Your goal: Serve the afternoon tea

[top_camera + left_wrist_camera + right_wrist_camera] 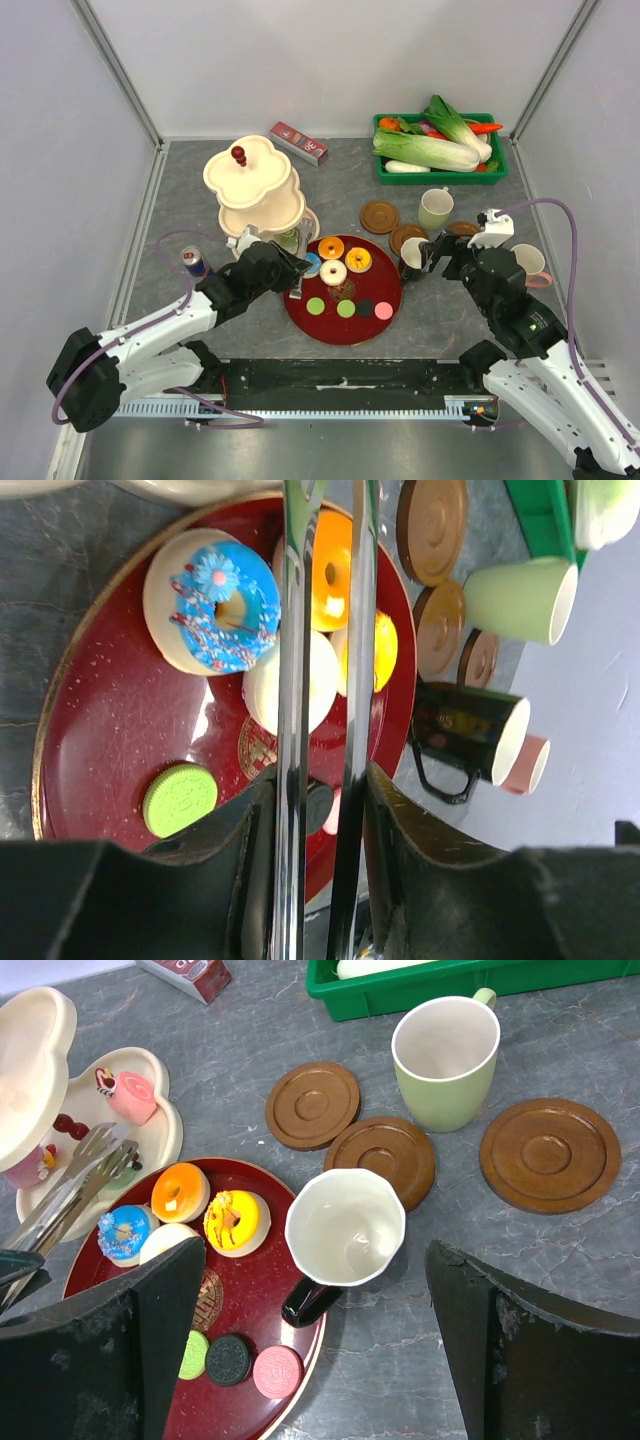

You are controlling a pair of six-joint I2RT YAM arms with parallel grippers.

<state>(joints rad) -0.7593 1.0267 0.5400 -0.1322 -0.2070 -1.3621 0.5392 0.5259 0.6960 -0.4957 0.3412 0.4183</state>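
Glossy donuts (333,271) on round tray (385,285); left jaws clamped on shiny tongs (290,630), right jaws apart.

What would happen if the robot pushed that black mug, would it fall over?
Probably not: the black mug stands upright and looks empty and squat, so it should slide across the table. Its shiny sides might be slippery to hold. It looks hard, maybe breakable if dropped.

Grey marbled tabletop (190,175) enclosed by plain white walls (330,60).
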